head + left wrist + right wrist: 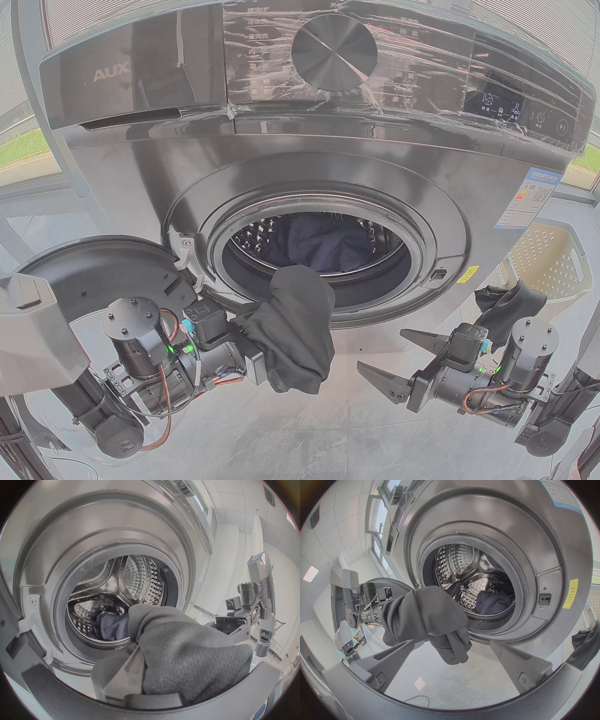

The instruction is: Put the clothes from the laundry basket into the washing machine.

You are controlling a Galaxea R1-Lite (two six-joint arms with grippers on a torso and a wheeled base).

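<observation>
Lurker: Status check on the left gripper [265, 362], what's it got?

Regular: It's clamped on a dark grey garment [294, 331]. The thing hangs bunched up right in front of the lower edge of the washing machine [350, 156] opening, and most of it droops down above the floor [325, 437]. So it's at the mouth, not inside the drum [256, 234].

Lurker: Anything in the drum?

Regular: Yep, a navy garment [319, 240] lies at the bottom of it, toward the back. The door [94, 275] is swung wide open on the robot's left, behind the left arm.

Lurker: And the right gripper?

Regular: The right gripper [381, 349] is spread wide with nothing between its fingers. It sits low in front of the machine, to the right of the hanging garment and apart from it. Behind it the laundry basket [553, 256] stands by the machine's right corner, with a black garment [509, 306] draped over its near rim.
</observation>
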